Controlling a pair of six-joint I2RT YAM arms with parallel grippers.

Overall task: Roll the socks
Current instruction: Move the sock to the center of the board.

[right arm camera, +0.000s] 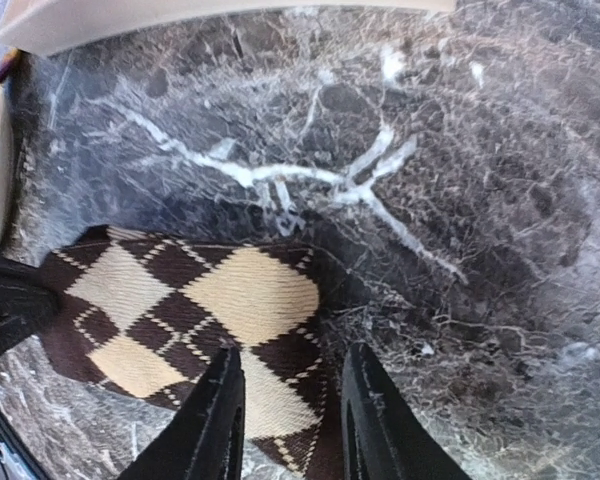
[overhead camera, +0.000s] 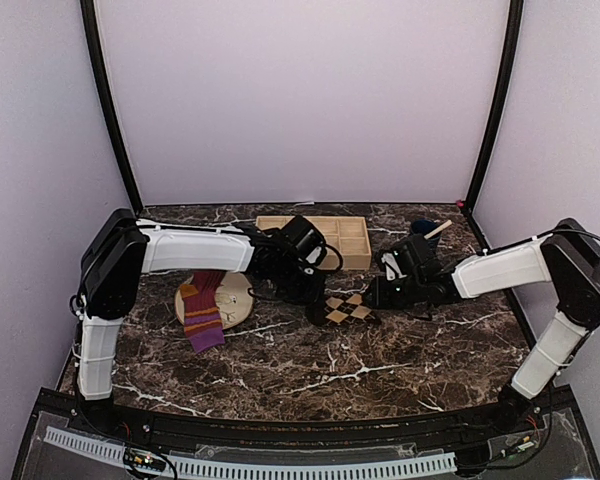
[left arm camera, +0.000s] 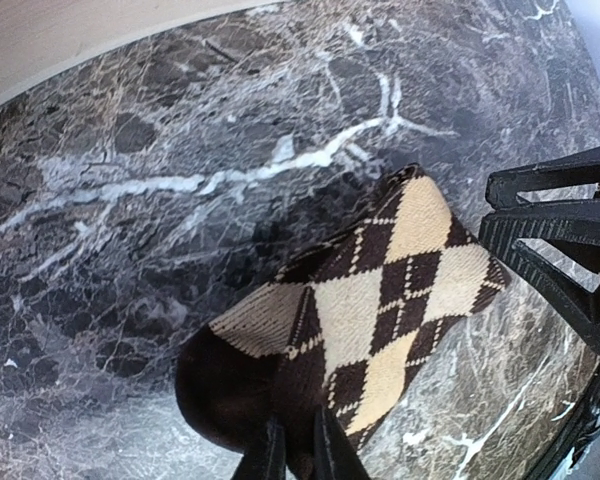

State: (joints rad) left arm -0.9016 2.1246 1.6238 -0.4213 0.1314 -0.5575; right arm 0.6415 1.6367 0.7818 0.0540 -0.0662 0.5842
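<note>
Sock [left arm camera: 380,290], argyle, pinched in left gripper [left arm camera: 297,422]; right gripper [right arm camera: 293,355] astride.

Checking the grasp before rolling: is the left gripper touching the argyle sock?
Touching. The left wrist view shows the left gripper pinched shut on the dark end of the argyle sock.

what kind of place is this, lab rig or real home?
Probably a lab test cell, not a home: blank pale walls framed by black posts, a marble-pattern tabletop with two arms bolted at its near edge, and staged props like the argyle sock.
</note>
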